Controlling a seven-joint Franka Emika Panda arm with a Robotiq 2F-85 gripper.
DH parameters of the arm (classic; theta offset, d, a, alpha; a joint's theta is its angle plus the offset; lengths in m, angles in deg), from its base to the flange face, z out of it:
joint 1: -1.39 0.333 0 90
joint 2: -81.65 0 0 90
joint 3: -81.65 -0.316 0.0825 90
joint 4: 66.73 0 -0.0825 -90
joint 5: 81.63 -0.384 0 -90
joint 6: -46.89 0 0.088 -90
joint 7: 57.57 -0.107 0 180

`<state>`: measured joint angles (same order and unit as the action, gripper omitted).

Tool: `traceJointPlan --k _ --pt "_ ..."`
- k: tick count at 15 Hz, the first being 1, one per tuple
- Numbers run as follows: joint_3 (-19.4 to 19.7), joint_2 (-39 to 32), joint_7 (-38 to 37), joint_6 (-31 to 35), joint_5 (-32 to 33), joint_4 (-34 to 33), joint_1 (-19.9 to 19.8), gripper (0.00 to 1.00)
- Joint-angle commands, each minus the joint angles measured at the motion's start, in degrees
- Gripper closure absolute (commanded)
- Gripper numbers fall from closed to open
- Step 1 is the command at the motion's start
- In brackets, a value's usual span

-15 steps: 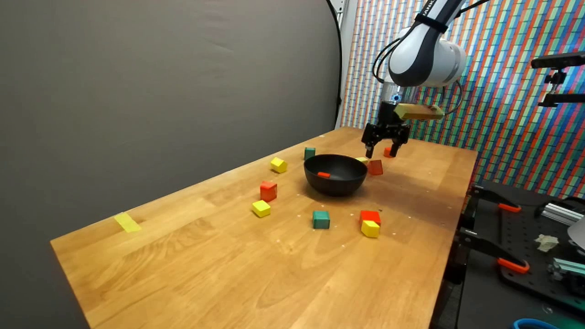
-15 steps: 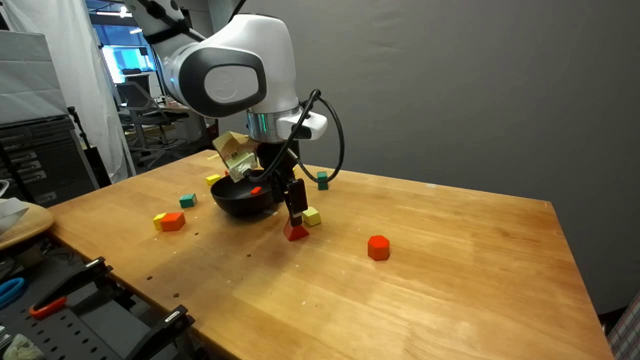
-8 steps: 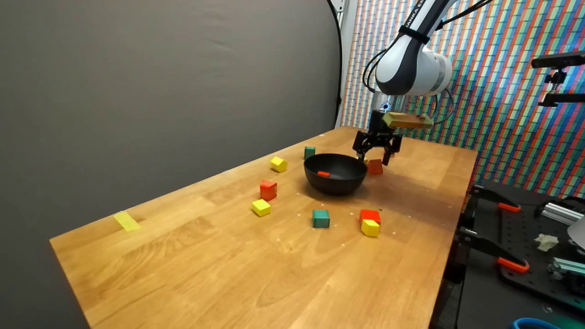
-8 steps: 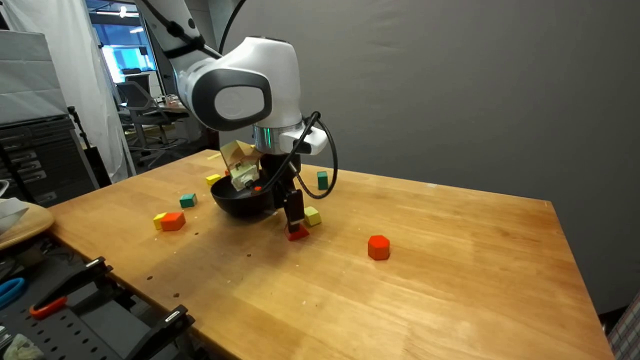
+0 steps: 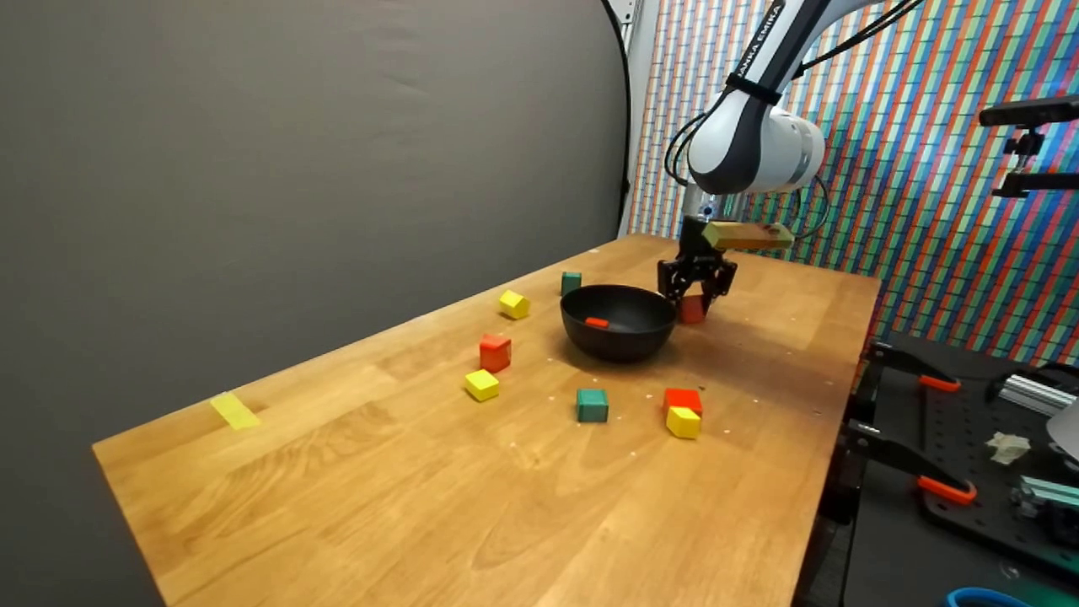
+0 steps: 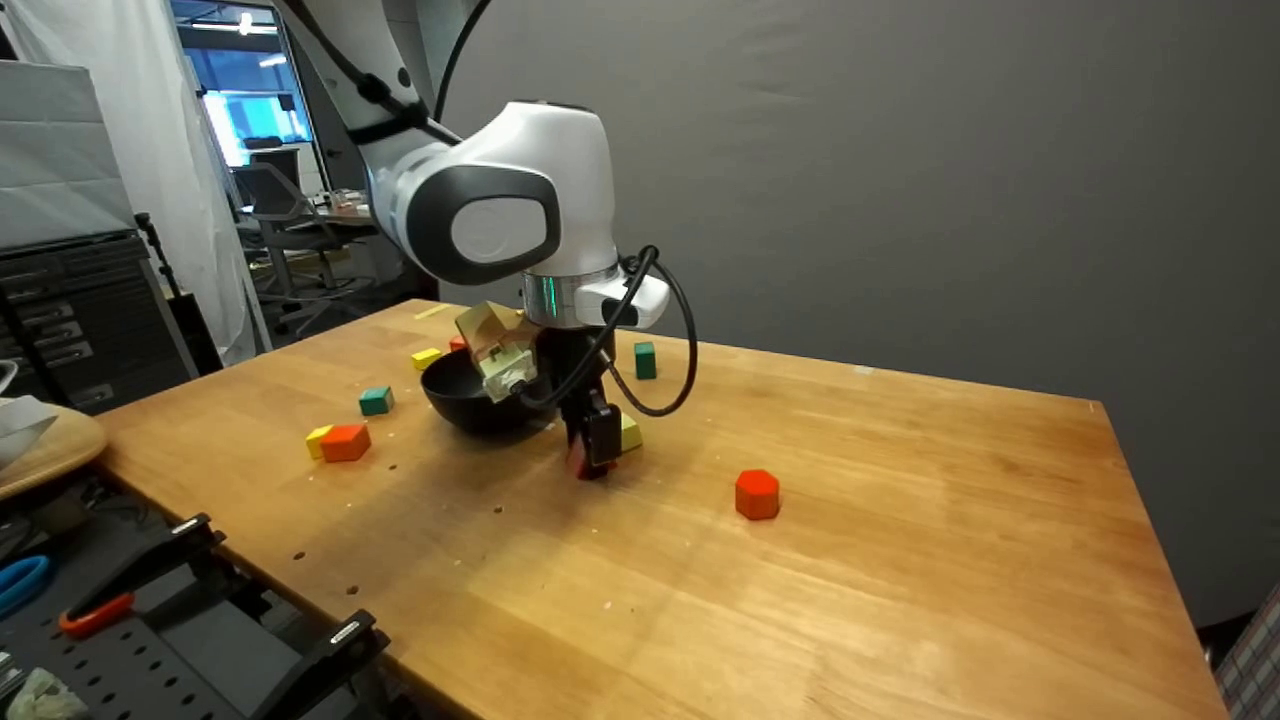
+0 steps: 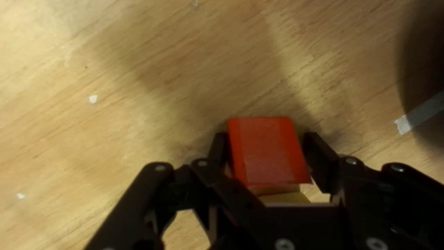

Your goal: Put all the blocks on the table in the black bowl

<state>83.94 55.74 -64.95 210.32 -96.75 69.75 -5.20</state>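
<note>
On the wooden table (image 5: 421, 497) my gripper (image 7: 265, 139) is low over a red block (image 7: 270, 156) beside the black bowl (image 5: 620, 344). The jaws stand partly drawn in, one finger on each side of that block; whether both touch it I cannot tell. A pale yellow block (image 6: 631, 432) is close behind it. Inside the bowl lies a red block (image 5: 597, 322). Elsewhere are green (image 5: 593, 405), red (image 5: 496, 352) and yellow blocks (image 5: 482, 385), a second yellow (image 5: 514, 304), a second green (image 5: 571, 283), a red and yellow pair (image 6: 345, 443), and a red hexagonal block (image 6: 757, 495).
The bowl's rim stands very near the gripper. Black clamps with orange tips (image 5: 946, 491) line a table edge. A strip of yellow tape (image 5: 235, 410) is stuck near a corner. A grey backdrop (image 6: 900, 200) rises behind the table.
My gripper has come down around the red block beside the bowl. Its fingers, wide apart before, have drawn closer together. The blocks and bowl have stayed in place.
</note>
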Motion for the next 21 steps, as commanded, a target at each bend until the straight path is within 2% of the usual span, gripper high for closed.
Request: traceJointPlan --k 1,2,5,8,10,11,14,16,18,21 --pt "0.8 4.6 -1.2 -3.1 2.3 2.0 1.9 0.73" --pt "1.1 7.6 -1.5 -5.0 3.4 3.7 2.8 0.80" --pt "2.5 16.2 -3.6 -8.0 9.5 8.0 7.0 0.80" --pt "3.9 23.2 -9.7 -6.8 22.1 9.2 11.9 0.80" --pt "1.2 25.5 -12.3 -7.9 28.1 6.5 12.9 0.80" --pt "-0.5 24.6 -11.0 -6.1 28.4 5.0 12.7 0.80" --pt "-4.7 17.7 -2.8 0.7 18.3 1.0 12.7 0.80" --pt "-7.4 13.4 1.9 2.2 10.9 -0.6 12.1 0.80" --pt "-9.7 9.2 5.5 0.8 6.1 -2.0 10.6 0.80" --pt "-10.4 4.8 6.9 -1.2 5.2 -3.3 9.5 0.80"
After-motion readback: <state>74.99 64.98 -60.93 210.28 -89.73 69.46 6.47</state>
